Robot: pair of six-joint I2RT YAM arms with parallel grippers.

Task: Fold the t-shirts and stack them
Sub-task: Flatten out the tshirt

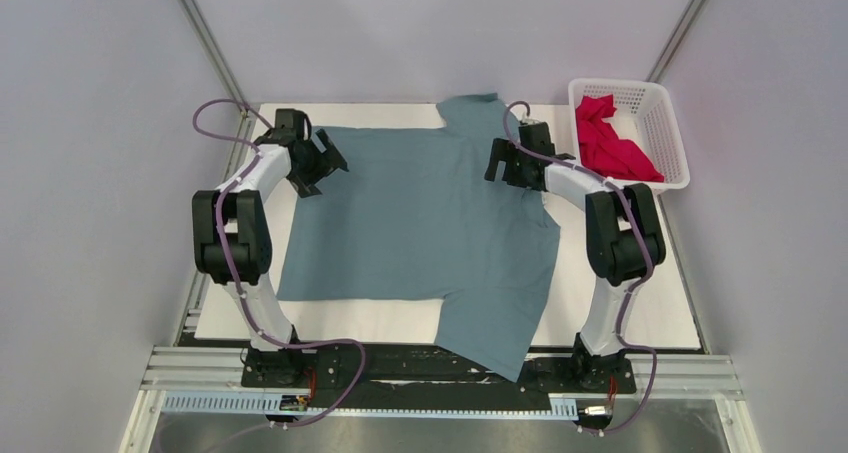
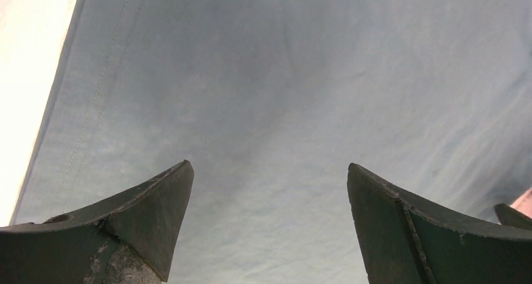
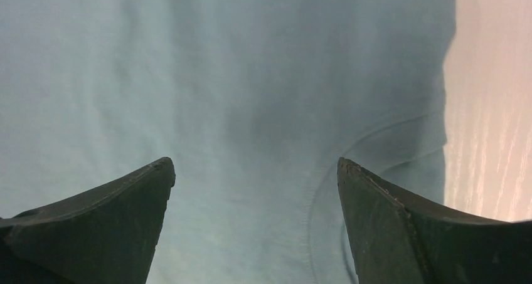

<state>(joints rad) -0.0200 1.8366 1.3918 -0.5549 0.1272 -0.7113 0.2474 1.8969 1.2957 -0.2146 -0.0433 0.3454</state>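
blue tee (image 1: 420,223) spread flat on table (image 1: 630,323), pink tee (image 1: 610,145) bunched in basket (image 1: 668,123). L gripper (image 2: 270,190) & R gripper (image 3: 256,187) both jaws wide apart over the blue one, holding nothing

The blue-grey t-shirt (image 1: 420,223) is matt cloth; the basket (image 1: 662,133) looks like plastic.

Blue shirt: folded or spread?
Spread: the blue-grey t-shirt lies flat across the table, both sleeves out, no fold visible.

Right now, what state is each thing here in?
Blue-grey t-shirt: spread flat, unfolded.
Crimson-pink t-shirt: crumpled in the basket.
Basket: upright, holding that shirt.
Left gripper: open, over the blue-grey shirt.
Right gripper: open, over the same shirt.
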